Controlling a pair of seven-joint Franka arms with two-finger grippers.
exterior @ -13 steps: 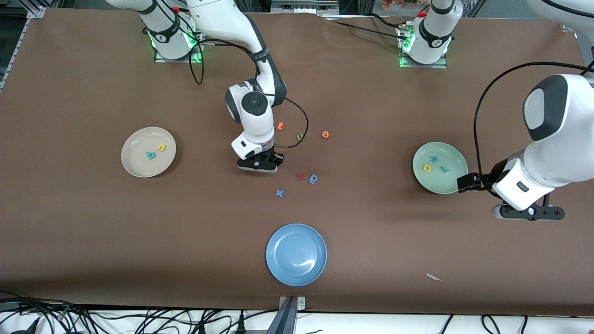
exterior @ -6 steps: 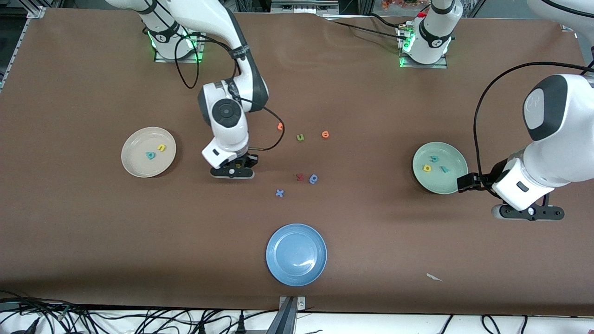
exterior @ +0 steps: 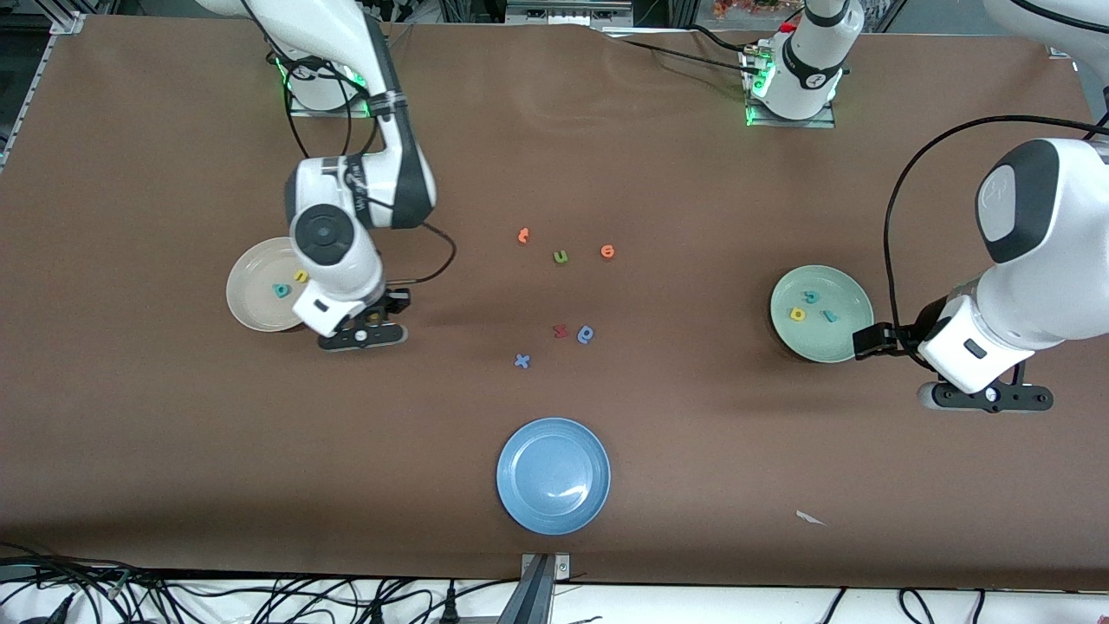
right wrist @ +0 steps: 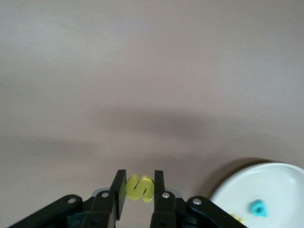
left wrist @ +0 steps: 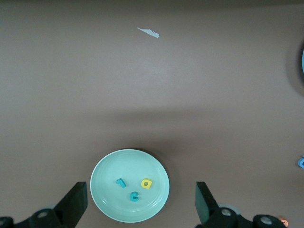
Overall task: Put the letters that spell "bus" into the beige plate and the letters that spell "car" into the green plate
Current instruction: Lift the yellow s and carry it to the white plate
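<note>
Right gripper (right wrist: 139, 188) pinching yellow "s" (right wrist: 140, 187) above table (exterior: 173, 451) beside beige plate (exterior: 247, 303); left gripper (left wrist: 141, 209) spread, waiting.

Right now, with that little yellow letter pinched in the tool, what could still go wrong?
The yellow s is held only between the tips of the right tool, so it might slip out early. That tool is over bare table beside the beige plate, so releasing now would likely miss it. The teal b and yellow u already lie there; a low pass could nudge them.
</note>
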